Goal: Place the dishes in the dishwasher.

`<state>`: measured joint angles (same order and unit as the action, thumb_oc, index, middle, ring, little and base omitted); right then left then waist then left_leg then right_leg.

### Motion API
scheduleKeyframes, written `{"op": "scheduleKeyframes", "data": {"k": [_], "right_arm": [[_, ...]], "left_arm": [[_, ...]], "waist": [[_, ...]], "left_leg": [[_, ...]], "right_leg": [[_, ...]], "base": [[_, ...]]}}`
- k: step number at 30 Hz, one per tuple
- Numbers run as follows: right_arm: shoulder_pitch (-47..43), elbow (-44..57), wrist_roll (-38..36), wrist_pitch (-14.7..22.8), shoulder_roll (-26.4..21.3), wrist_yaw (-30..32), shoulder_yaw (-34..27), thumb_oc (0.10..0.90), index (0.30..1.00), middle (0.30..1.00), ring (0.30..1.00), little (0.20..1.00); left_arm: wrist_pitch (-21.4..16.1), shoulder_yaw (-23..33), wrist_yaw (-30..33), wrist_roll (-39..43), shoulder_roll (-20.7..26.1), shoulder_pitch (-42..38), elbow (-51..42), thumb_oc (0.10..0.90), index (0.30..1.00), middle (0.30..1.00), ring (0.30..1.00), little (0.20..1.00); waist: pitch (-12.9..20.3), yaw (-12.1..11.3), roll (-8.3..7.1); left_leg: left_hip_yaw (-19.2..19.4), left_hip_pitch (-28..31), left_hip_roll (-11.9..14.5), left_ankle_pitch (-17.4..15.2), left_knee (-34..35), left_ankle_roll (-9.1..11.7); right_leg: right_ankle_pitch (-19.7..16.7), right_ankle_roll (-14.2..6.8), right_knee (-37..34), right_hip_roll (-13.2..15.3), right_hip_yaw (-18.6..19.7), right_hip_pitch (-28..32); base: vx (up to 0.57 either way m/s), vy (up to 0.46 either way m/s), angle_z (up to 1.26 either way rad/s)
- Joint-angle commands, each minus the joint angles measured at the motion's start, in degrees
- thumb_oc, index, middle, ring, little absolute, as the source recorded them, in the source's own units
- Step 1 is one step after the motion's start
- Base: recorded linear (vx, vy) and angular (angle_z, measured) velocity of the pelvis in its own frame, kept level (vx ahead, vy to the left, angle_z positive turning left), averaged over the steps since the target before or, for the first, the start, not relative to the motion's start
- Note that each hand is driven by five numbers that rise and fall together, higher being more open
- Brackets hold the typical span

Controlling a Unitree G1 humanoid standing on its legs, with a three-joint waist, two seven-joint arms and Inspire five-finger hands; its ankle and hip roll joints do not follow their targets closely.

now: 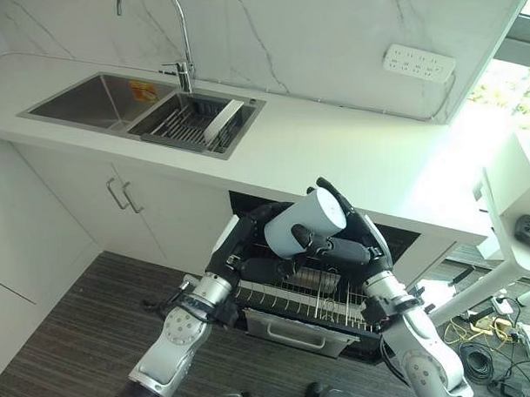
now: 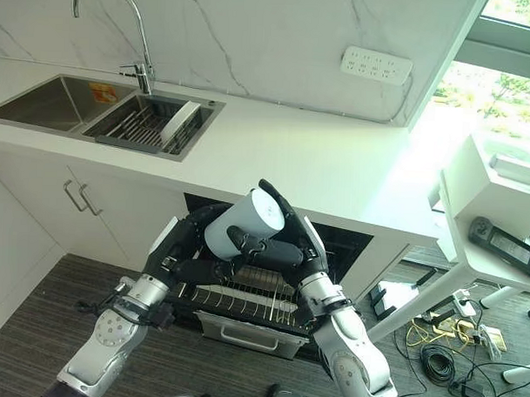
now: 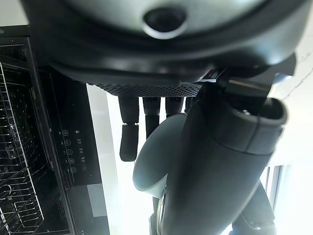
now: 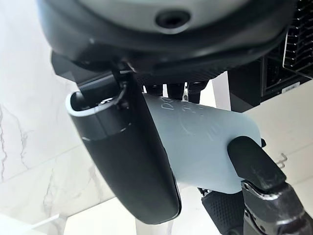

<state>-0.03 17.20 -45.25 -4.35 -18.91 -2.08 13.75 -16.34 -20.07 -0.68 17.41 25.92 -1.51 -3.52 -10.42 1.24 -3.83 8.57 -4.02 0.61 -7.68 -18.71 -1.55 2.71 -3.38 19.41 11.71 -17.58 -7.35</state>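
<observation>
Cup: pale blue-grey cup (image 1: 305,223) at centre frame, lying tilted on its side, held above the open dishwasher rack (image 1: 301,302)
Right hand: right hand (image 1: 350,245) curled around the cup, thumb and fingers not yet closed on its wall
Left hand: left hand (image 1: 250,241) at the cup's lower left, fingers touching its open end; grip unclear
Sink: sink (image 1: 94,101) upper left, drain basket (image 1: 194,124) holding a white dish (image 1: 224,123)
</observation>
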Motion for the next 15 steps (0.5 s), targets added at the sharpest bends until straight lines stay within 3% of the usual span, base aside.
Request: {"op": "scheduleKeyframes", "data": {"k": [1,2,3,15], "right_arm": [[-4.1,1.0,-2.5,2.8,1.5,-3.2,0.4,0.747,0.820,0.820,0.820,0.820],[-4.2,0.9,-2.3,2.9,1.5,-3.1,0.6,0.591,0.587,0.587,0.587,0.587],[-4.3,0.6,-2.0,3.2,1.6,-3.2,0.9,0.400,0.300,0.300,0.300,0.300],[-5.0,0.2,-1.2,2.7,1.1,-4.9,1.7,0.400,0.300,0.300,0.300,0.300]], "left_arm": [[-8.0,1.8,-1.2,1.9,-0.8,-5.5,-10.4,0.400,0.300,0.300,0.300,0.300],[-7.8,1.7,-1.3,1.8,-0.9,-5.5,-10.5,0.400,0.300,0.300,0.300,0.300],[-7.9,1.6,-1.3,1.6,-1.0,-5.6,-10.3,0.400,0.300,0.300,0.300,0.300],[-7.9,0.9,-2.0,2.1,-0.9,-5.9,-9.9,0.400,0.300,0.300,0.300,0.300]], "waist": [[2.1,-0.6,-0.15],[2.1,-0.6,-0.14],[2.1,-0.7,-0.14],[2.3,-0.9,-0.23]], "left_leg": [[-3.4,7.2,0.1,-12.6,1.5,-0.6],[-3.3,7.2,0.1,-12.6,1.5,-0.6],[-3.3,7.2,0.1,-12.5,1.5,-0.6],[-3.3,7.1,0.2,-12.3,1.5,-0.5]], "right_leg": [[-2.9,-7.8,-2.2,2.7,-0.9,-1.6],[-2.8,-7.8,-2.2,2.8,-0.9,-1.6],[-2.9,-7.8,-2.2,2.7,-0.9,-1.6],[-2.3,-7.7,-2.2,2.5,-1.0,-1.4]], "base": [[-0.03,-0.003,0.01],[0.00,0.000,0.00],[0.00,0.000,0.00],[-0.02,-0.001,0.00]]}}
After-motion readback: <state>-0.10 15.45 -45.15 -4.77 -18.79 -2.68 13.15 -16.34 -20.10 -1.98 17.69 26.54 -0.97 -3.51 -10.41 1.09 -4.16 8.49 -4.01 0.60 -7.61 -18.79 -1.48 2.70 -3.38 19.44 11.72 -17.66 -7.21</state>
